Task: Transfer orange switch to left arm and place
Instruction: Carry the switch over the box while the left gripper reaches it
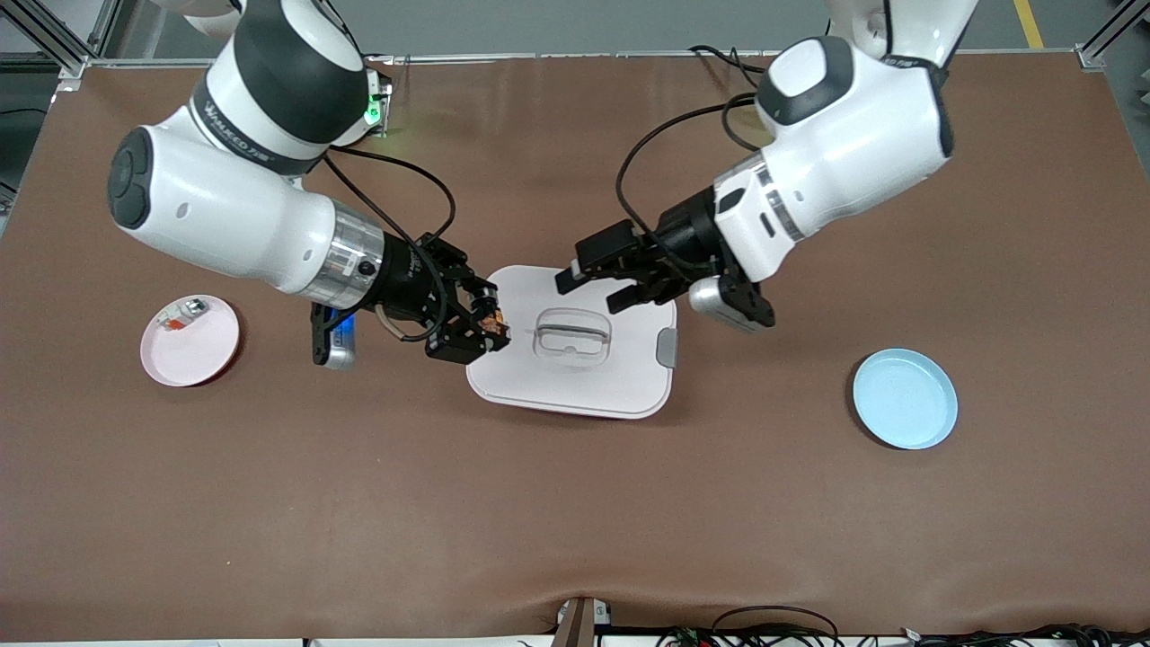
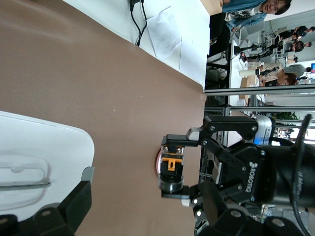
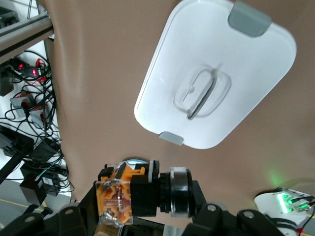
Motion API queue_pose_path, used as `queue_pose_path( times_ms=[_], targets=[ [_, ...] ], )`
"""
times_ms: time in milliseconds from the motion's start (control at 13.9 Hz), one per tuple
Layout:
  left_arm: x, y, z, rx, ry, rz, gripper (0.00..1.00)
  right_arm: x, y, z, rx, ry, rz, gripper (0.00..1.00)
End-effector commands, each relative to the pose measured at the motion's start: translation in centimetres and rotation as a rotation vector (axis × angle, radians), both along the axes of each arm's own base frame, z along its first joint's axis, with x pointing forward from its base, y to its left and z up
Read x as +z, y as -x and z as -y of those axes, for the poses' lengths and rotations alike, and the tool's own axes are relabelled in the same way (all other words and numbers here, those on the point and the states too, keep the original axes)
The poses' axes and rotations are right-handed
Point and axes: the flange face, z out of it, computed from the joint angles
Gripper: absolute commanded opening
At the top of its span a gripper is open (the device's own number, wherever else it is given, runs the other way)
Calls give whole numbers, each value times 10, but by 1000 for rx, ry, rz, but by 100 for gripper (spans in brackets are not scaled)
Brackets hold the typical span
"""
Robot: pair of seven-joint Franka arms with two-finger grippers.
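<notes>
My right gripper [image 1: 481,322] is shut on the orange switch [image 1: 490,314], held in the air just over the edge of the white box [image 1: 575,377] toward the right arm's end. In the right wrist view the switch [image 3: 140,192] lies sideways between the fingers, its clear orange end out, with the box [image 3: 216,78] above it in the view. My left gripper [image 1: 595,280] is open and empty over the box's lid. In the left wrist view the switch [image 2: 171,169] shows in the right gripper, apart from my left fingers [image 2: 74,204], with a corner of the box [image 2: 44,147] beside them.
A pink plate [image 1: 202,355] with a small silver-and-red piece [image 1: 180,316] lies toward the right arm's end. A blue plate [image 1: 905,398] lies toward the left arm's end. The box has grey side clips [image 1: 666,347] and a recessed handle [image 1: 571,334].
</notes>
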Motion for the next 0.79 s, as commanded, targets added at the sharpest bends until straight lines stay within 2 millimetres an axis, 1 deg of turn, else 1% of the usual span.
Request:
queue_pose_path(
  times_ms=[0,72,287,431,503,574,718],
  targets=[
    [-11,-2,18,28,33,1,100,5,-4,-16,-43,-31,1,0],
    [-13,-3,22,31,39,8,100,7,-4,-20,-56,-39,9,0],
    [-20,-14,28,30,51,17,100,5,-2,-30,-58,-44,14,0],
    [-26,-16,33,22,45,28,100,8,0,-34,-78,-49,-2,0],
    [-32,-18,34,19,38,42,100,8,5,-41,-66,-48,-4,0],
    [-37,-20,34,13,32,63,100,7,5,-42,-67,-48,-9,0],
    [-42,-19,40,10,27,92,100,7,9,-48,-57,-47,-17,0]
  ],
)
